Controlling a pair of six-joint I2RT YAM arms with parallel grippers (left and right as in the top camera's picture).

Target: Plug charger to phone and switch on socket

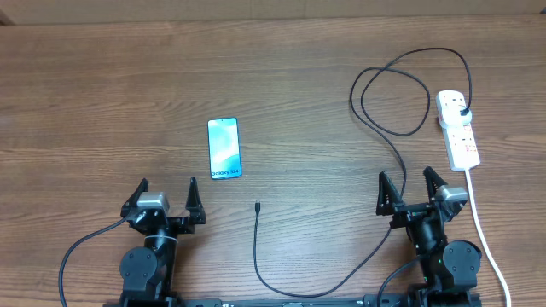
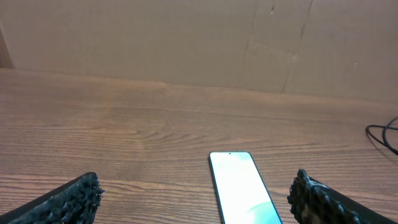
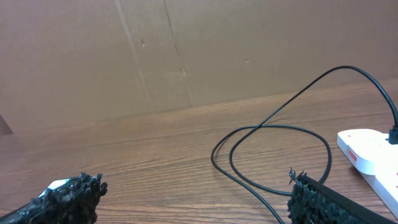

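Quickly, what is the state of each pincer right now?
Left pincer: open, holding nothing.
Right pincer: open, holding nothing.

On the table (image 1: pixel 102 102): phone (image 1: pixel 224 149) left of centre; socket (image 1: pixel 458 128) far right — charger (image 1: pixel 257 234) plugged into its far end, tip lying before the phone, slightly right, apart.

Overhead looks down; wrists low, forward; left shares phone (image 1: pixel 224 149).

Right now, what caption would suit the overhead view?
Idle start: left gripper and right gripper open; phone lit, charger plugged into socket, connector end loose.
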